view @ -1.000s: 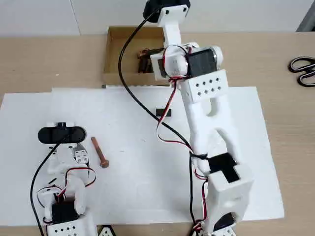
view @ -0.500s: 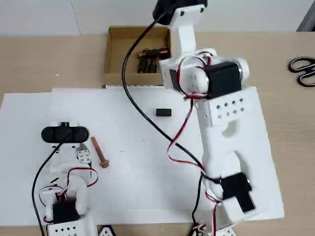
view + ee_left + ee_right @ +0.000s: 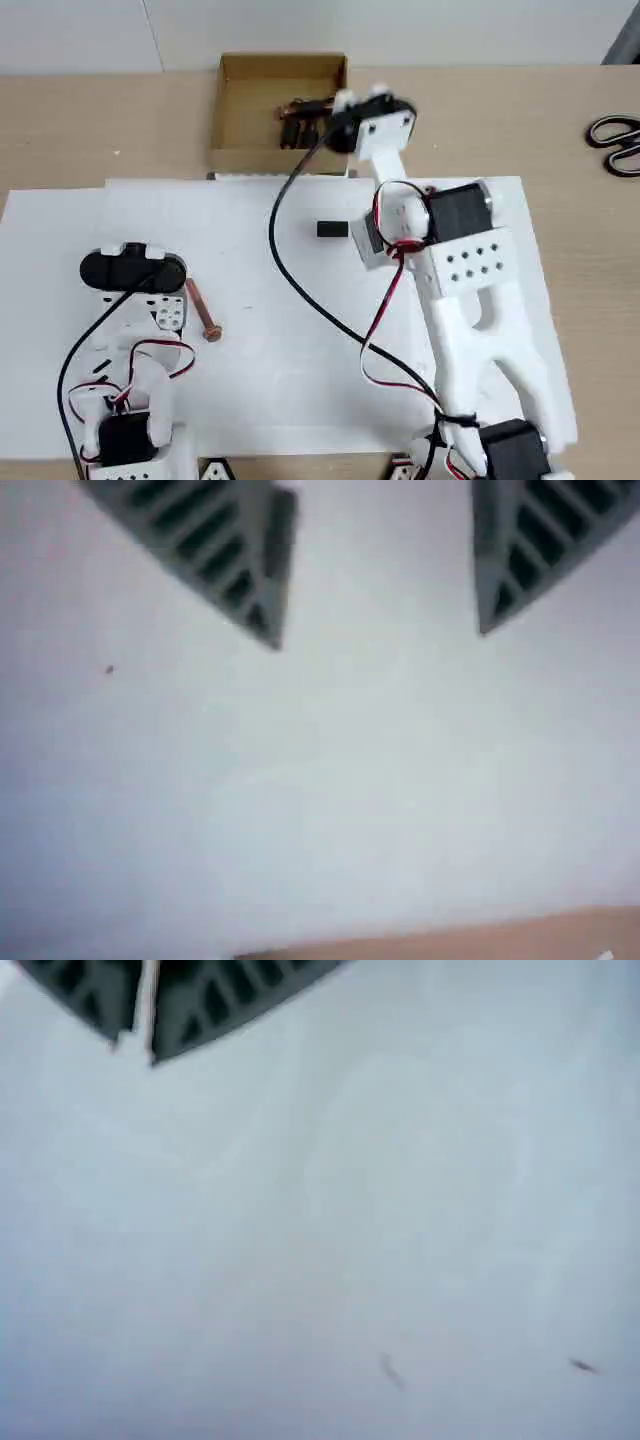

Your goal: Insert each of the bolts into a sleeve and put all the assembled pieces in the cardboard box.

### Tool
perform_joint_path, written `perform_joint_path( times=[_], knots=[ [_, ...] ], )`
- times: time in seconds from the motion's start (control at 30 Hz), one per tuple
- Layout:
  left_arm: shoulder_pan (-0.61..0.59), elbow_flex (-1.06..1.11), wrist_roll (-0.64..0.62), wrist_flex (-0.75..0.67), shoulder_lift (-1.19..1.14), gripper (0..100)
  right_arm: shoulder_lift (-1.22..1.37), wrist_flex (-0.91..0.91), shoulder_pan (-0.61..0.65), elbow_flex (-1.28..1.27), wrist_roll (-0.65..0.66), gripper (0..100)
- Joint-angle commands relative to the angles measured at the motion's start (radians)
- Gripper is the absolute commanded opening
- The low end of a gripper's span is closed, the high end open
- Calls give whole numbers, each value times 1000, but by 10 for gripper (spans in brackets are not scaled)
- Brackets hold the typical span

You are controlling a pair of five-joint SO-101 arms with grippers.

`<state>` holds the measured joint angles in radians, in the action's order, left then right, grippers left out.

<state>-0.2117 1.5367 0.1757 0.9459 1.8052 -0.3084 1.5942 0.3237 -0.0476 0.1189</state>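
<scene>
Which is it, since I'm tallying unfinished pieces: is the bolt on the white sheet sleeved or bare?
Bare: the bolt lies flat, shank uncovered, the black sleeve lying apart.

A light wooden tabletop fills most of the high view, lit evenly and without strong shadows. A large white sheet covers its middle and lower part. Along the top of the frame runs a pale wall. A pair of black-handled scissors lies at the right edge.
</scene>
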Motion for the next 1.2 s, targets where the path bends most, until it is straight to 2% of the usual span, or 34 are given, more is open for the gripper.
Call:
perform_joint_path(
  times=[0.0,0.13,0.23,0.4,0.47,0.73,1.17],
  knots=[
    [3,-42,-11,17,9,141,-33,-176,-50,-98,132,6],
    [6,-41,-12,44,9,141,-15,-371,-67,-215,187,8],
    [3,-42,-18,49,9,142,45,-449,-59,-241,233,13],
    [3,-45,-17,94,9,145,170,-536,-45,-229,358,165],
    [6,-45,-18,114,11,145,203,-568,-39,-229,411,197],
    [9,-41,-106,141,11,145,277,-696,22,-232,551,198],
    [11,25,-109,133,12,145,467,-871,41,-230,667,198]
  ],
)
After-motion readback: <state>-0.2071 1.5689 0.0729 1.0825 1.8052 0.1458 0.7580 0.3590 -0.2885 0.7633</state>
